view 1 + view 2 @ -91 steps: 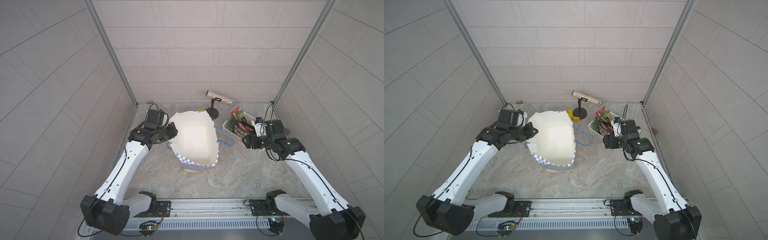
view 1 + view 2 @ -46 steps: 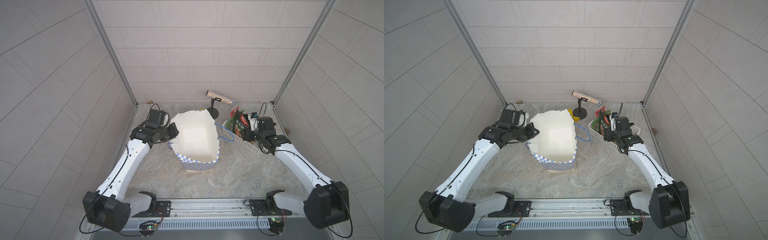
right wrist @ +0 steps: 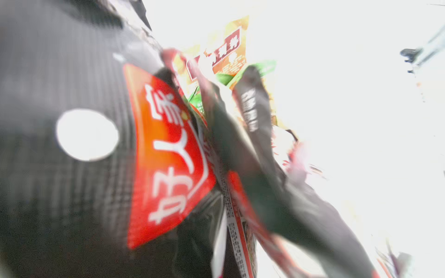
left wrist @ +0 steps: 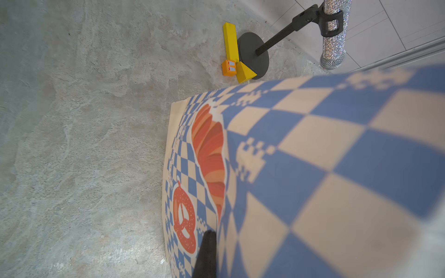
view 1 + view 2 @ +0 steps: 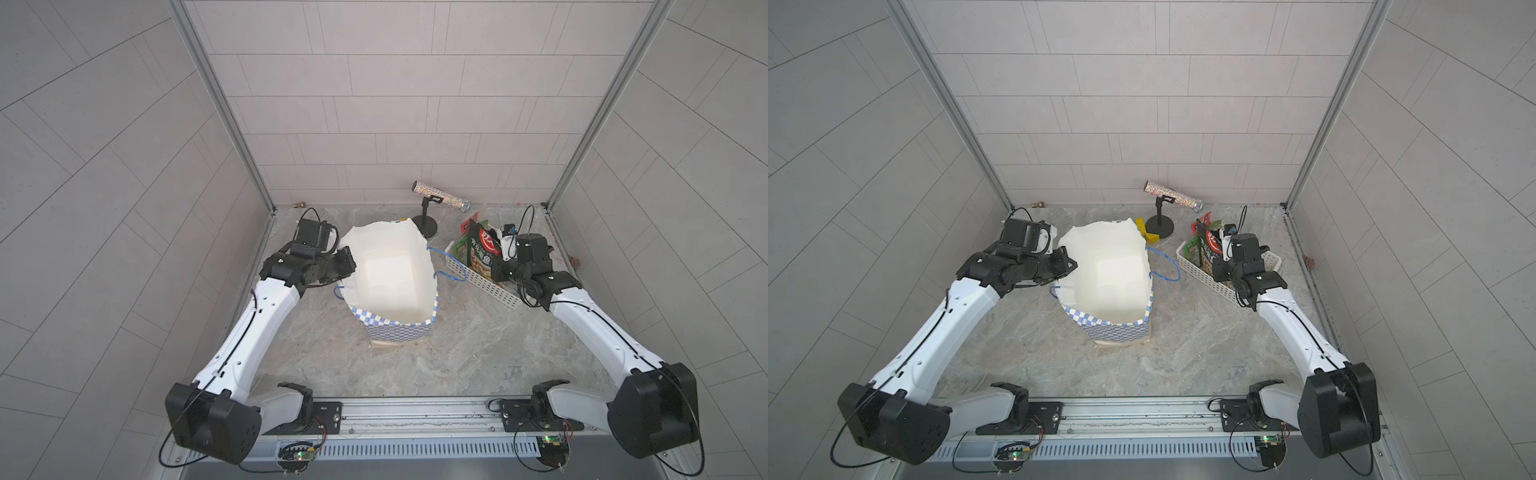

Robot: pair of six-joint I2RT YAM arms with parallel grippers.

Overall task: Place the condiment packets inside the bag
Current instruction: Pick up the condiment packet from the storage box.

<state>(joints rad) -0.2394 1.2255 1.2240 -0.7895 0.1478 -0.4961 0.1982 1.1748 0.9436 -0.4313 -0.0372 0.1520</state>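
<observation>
Grey tiled walls [image 5: 395, 104], aluminium corner posts [image 5: 220, 104], marbled stone floor [image 5: 478, 353], bright even light

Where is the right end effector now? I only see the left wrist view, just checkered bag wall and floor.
Observer: Down in the white basket, the right end effector is shut on a dark green packet.
Operator: Is anything inside the bag yet?
Observer: In both top views the bag stands open-mouthed, and its white inside shows no packet.
Operator: What holds it open?
Observer: The left end effector is shut on its rim.
</observation>
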